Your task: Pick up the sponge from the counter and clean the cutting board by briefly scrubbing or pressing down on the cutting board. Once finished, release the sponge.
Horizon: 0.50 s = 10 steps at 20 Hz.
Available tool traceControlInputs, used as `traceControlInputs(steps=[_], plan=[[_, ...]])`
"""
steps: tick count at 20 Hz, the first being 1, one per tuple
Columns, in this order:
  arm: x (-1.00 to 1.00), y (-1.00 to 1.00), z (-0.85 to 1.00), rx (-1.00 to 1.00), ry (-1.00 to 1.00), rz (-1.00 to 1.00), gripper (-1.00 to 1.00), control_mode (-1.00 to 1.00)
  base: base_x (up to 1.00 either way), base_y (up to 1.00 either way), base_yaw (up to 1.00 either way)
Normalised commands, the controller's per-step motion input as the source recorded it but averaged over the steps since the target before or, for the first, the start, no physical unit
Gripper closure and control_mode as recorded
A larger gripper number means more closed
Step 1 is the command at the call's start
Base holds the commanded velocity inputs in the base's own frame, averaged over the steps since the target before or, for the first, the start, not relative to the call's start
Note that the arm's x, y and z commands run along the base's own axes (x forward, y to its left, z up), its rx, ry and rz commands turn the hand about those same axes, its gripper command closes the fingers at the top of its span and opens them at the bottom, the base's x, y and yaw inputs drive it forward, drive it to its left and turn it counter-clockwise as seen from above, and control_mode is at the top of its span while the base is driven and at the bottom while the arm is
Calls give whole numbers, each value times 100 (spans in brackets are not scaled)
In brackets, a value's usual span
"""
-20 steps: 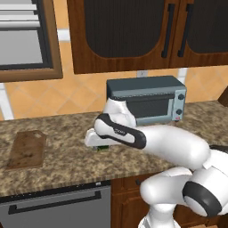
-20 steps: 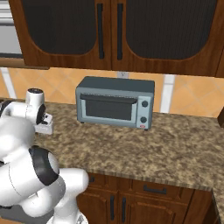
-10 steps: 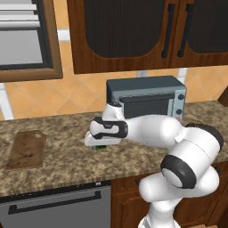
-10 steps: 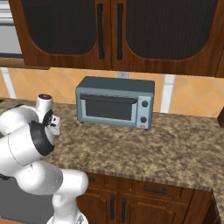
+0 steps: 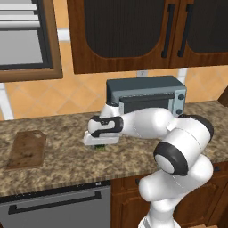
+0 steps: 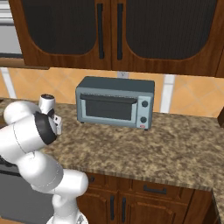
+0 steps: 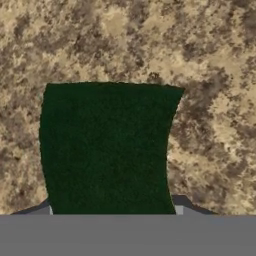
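In the left base view the sponge (image 5: pixel 100 147) is nearly all hidden under the white hand; only a small dark-green bit peeks out below it, left of the toaster oven (image 5: pixel 147 95). The gripper (image 5: pixel 100 144) fingers are covered by the hand there, so their spread cannot be read. In the hand view the sponge (image 7: pixel 107 150) is cut off at the bottom, and the fingertips (image 7: pixel 181 204) show only as slivers beside it. Whether they press the sponge cannot be told.

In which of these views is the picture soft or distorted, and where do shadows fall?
Hand view: sponge looks blurred, its sides bowed by the lens. Left base view: counter evenly lit, with soft shade under the gripper. Right base view: toaster oven sharp, without glare.
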Motion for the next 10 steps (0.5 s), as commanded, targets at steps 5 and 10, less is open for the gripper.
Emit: traceControlInputs(steps=[5,10], plan=[[3,0,0,-1,0,0,-100,-100,0,0,0],[-1,0,3,-1,0,0,-100,-100,0,0,0]])
